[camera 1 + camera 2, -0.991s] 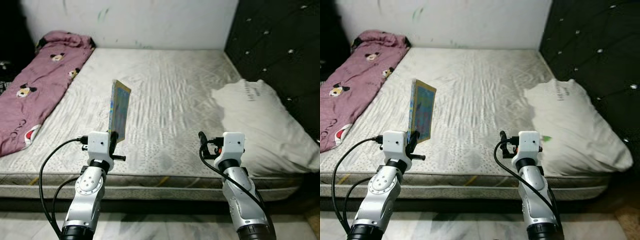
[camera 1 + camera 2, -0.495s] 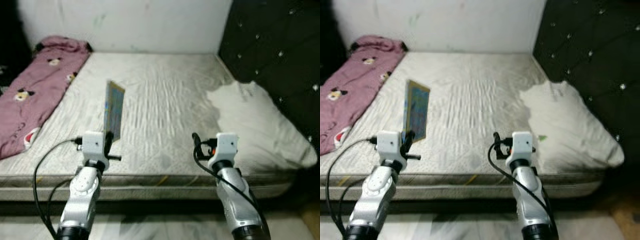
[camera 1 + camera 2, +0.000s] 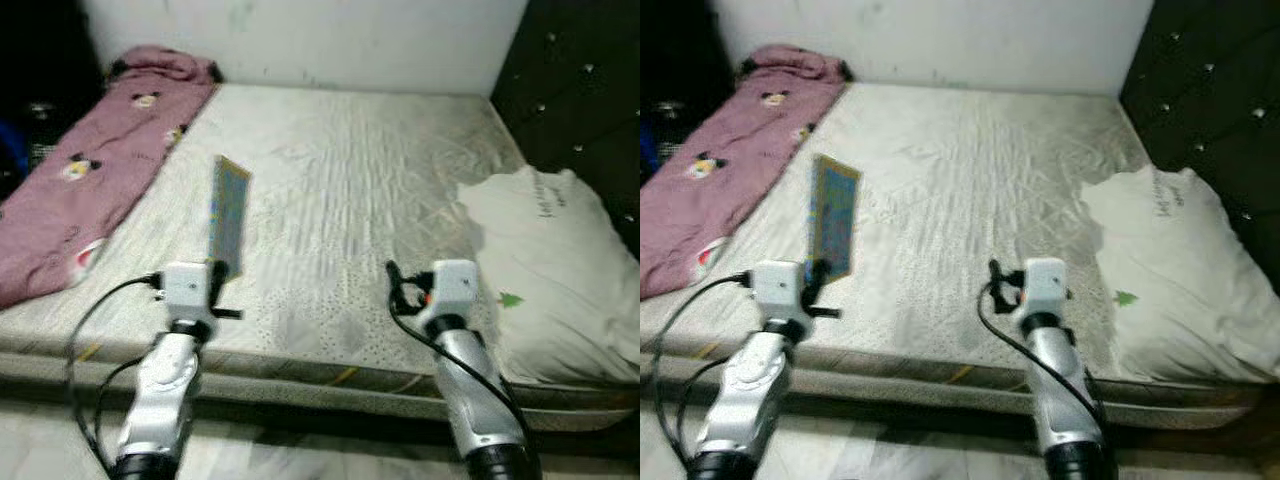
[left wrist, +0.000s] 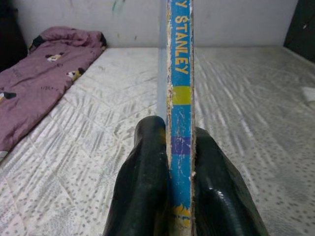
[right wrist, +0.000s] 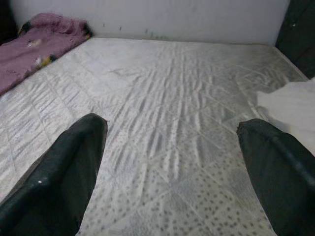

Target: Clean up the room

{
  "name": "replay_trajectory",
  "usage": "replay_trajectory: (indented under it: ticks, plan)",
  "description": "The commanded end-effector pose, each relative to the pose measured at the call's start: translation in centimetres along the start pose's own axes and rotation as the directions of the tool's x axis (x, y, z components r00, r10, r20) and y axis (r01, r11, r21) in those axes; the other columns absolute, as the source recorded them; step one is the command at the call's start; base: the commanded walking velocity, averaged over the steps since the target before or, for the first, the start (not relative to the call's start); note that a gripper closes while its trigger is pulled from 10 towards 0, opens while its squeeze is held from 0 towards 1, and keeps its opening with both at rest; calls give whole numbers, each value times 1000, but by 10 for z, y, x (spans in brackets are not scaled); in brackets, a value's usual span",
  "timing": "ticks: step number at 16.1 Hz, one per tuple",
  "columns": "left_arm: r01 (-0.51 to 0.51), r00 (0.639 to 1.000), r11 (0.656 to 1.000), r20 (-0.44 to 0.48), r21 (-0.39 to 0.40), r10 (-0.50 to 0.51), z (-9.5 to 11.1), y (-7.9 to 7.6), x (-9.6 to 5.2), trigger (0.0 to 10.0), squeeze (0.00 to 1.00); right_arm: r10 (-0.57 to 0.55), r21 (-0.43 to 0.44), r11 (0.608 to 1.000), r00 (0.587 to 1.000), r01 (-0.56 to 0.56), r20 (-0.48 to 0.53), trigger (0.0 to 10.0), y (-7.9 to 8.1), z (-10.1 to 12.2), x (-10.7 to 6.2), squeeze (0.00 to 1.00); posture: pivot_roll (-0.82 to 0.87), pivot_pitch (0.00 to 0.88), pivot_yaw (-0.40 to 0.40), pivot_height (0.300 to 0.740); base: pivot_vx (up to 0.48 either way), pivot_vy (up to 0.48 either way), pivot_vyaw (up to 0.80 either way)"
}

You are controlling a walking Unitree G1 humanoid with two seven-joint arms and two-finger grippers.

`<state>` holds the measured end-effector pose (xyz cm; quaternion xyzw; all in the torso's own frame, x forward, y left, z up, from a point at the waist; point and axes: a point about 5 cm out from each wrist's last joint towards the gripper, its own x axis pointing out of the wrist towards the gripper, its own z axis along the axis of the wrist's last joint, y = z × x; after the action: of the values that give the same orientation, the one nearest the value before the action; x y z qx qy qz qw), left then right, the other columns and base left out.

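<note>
So there's one bare mattress (image 3: 340,190), one white pillow (image 3: 550,270) lying at its right side against the black tufted headboard (image 3: 580,90), one pink cartoon-print blanket (image 3: 90,190) bunched along the left edge, and one thin book (image 3: 228,215).

The left gripper (image 4: 179,162) is clamped tight on the book's lower end, one black finger pressed on each side, holding it upright on edge above the front part of the mattress, left of centre. The wrist view looks straight at the blue spine, which reads "STANLEY" with something cut off above it. The cover looks colourful but is too blurry to read from the head camera.

The right gripper (image 5: 172,167) is spread wide with nothing between its fingers (image 5: 64,177), hovering over the front of the mattress just left of the pillow, touching nothing.

The pillow has some dark print and a small green mark, both too small to make out. The far left is dark; something blue there, can't tell what.
</note>
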<state>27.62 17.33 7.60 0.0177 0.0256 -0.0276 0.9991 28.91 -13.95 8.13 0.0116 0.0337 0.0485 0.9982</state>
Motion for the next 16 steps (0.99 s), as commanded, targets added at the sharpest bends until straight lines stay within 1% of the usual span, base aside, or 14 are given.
replay_trajectory:
  ticks: [1, 6, 9, 12, 15, 16]
  plan:
    - [34, 998, 999, 55, -10, -34, 12, -11, 6, 10000, 0, -38, -13, 999, 999, 38, -15, 10000, -13, -3, -4, 0, -7, 0, 2, 740, 311, 0, 0]
    - [33, 998, 999, 50, -7, -33, 12, -10, 6, 10000, 0, -39, -12, 999, 999, 39, -16, 10000, -13, -3, -4, 0, -8, 0, 4, 740, 296, 0, 0]
    - [32, 999, 999, 42, 1, -32, 11, -11, 6, 10000, 0, -39, -11, 999, 999, 38, -16, 10000, -13, -3, -4, 0, -7, 0, 4, 740, 0, 0, 0]
    - [-2, 1000, 1000, 28, 8, 2, 9, -8, 7, 10000, 0, -38, -11, 999, 999, 38, -19, 10000, -13, -3, -5, 0, -8, 0, 3, 740, 0, 0, 0]
    - [4, 1000, 1000, 27, 12, -4, 9, -10, 7, 10000, 0, -38, -14, 999, 999, 37, -21, 10000, -14, -4, -5, 0, -9, 0, 1, 740, 0, 0, 0]
    - [5, 1000, 1000, 27, 12, -5, 9, -10, 7, 10000, 0, -38, -14, 999, 999, 38, -21, 10000, -14, -4, -5, 0, -9, 0, 1, 740, 0, -247, 0]
